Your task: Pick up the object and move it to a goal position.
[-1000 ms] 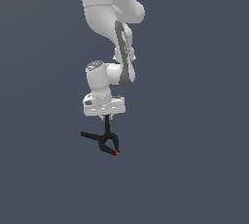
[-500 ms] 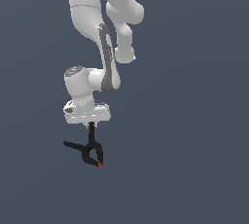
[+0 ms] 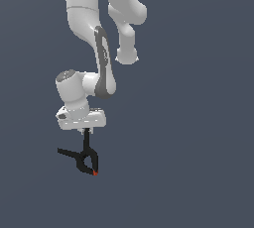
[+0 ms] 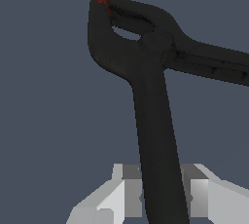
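Observation:
The object is a small black spring clamp [image 3: 84, 157] with a red-orange tip, hanging below the white hand in the exterior view. My gripper [image 3: 86, 133] is shut on one of its thin handles, which runs straight down from the fingers. The other handle sticks out toward the exterior view's left. In the wrist view the clamp [image 4: 146, 72] fills the frame, its held handle pinched between the two grey fingers [image 4: 126, 194] of my gripper [image 4: 158, 196], the red tip far from the hand.
A plain dark grey-blue surface [image 3: 198, 172] lies all around, with nothing else on it. The white arm [image 3: 94, 33] rises above the hand.
The arm has carried the clamp toward the exterior view's left and a little lower. The grip on the handle is unchanged.

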Controlling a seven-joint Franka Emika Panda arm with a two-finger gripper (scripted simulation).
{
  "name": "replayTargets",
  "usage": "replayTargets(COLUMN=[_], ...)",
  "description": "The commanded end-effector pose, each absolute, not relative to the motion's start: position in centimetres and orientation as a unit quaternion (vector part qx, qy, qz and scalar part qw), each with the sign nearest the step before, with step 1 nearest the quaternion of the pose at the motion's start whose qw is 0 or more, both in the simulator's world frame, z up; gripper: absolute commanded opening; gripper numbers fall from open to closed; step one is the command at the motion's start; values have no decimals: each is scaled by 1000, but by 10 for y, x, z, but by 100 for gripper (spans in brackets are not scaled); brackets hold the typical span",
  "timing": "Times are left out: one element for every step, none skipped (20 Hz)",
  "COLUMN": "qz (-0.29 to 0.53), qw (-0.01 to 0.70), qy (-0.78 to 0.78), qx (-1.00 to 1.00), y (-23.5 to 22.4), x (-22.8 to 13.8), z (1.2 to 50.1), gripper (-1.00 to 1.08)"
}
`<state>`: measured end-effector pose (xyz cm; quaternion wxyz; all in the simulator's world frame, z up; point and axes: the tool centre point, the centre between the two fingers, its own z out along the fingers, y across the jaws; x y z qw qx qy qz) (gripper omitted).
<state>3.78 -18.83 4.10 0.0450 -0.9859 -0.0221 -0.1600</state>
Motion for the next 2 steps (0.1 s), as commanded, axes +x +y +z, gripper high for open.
replayTargets(qz=[-162,-162], qw=[44,44], qy=[-22,-22], qx=[-986,-986], y=[-191,-191], x=[41,41], z=[43,43], gripper=[-100,-100])
